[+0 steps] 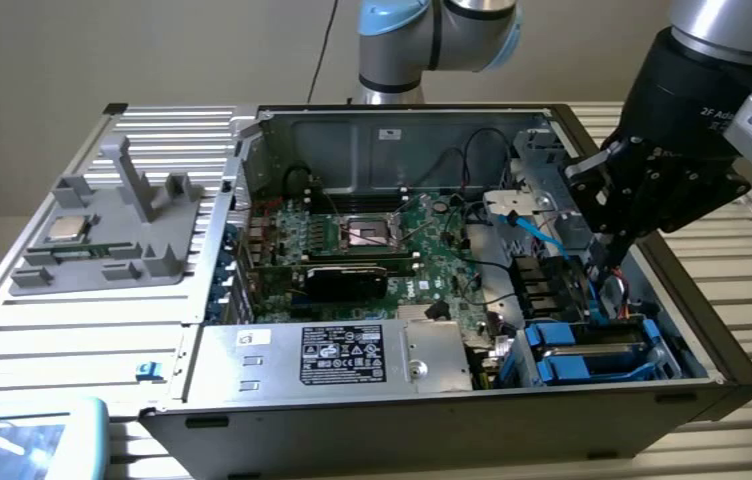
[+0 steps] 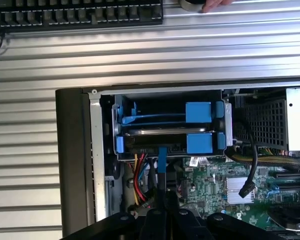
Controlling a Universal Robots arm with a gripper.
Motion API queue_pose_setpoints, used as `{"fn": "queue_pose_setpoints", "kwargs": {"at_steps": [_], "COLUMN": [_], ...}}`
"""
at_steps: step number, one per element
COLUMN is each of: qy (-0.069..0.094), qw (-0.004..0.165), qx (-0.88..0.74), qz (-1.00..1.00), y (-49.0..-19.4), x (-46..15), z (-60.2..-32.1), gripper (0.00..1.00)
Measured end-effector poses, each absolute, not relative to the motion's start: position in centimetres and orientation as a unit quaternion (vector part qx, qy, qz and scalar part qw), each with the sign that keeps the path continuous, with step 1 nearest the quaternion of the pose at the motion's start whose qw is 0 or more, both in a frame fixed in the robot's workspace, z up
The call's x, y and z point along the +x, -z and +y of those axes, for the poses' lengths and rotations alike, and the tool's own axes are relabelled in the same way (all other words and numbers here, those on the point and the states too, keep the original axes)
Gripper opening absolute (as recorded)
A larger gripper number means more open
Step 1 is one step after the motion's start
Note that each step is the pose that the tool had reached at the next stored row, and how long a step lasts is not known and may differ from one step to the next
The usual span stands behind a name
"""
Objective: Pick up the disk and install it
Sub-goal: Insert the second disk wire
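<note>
Inside the computer case [image 1: 696, 395], disk [image 1: 590, 352] seated, hand [image 1: 599, 268] closed above

The hand [image 1: 606, 262] hangs inside the open computer case [image 1: 349, 420], above the blue-framed disk [image 1: 590, 352].

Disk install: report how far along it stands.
Done: the disk in its blue carrier sits in the drive bay at the corner of the computer case. In hand: the shut pincer hangs over the cables beside the bay, holding nothing visible. Left: whether the disk is fully seated cannot be told.
</note>
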State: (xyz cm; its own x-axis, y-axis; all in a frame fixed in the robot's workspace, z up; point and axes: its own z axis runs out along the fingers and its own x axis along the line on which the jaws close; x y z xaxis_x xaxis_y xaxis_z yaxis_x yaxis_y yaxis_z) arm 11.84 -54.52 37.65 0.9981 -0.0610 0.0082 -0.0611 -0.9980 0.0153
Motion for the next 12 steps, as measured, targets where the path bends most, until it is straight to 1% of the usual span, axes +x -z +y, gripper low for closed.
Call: {"fn": "queue_pose_setpoints", "kwargs": {"at_steps": [12], "qy": [-0.004], "qw": [0.008], "qx": [0.999], "qz": [-0.030], "y": [-37.64], "x": [11.83], "z": [-54.53], "gripper": [0.11]}}
